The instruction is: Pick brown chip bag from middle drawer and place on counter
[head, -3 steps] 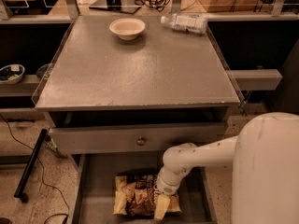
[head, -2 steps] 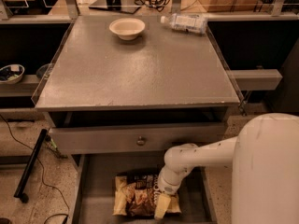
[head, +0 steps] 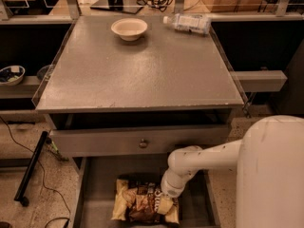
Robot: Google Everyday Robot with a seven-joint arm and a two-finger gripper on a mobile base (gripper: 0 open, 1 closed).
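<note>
Gripper [head: 167, 199] is located at the lower end of the white arm [head: 204, 156], directly over the right part of the brown chip bag [head: 140, 205] and apparently in contact with it. Its grasp state is not discernible, as the wrist housing covers it. The brown chip bag is laid flat on the floor of the middle drawer [head: 97, 186], which is pulled out beneath the bench [head: 142, 75]; the bag is positioned near the drawer's centre, with its pale ends turned left and right. A closed drawer front [head: 95, 141] with a small round knob is seen just above. On the bench, a pale bowl [head: 128, 28] is set upright near the far edge, and a clear plastic bottle [head: 186, 23] is laid on its side near the far right corner, apart from the bowl.
</note>
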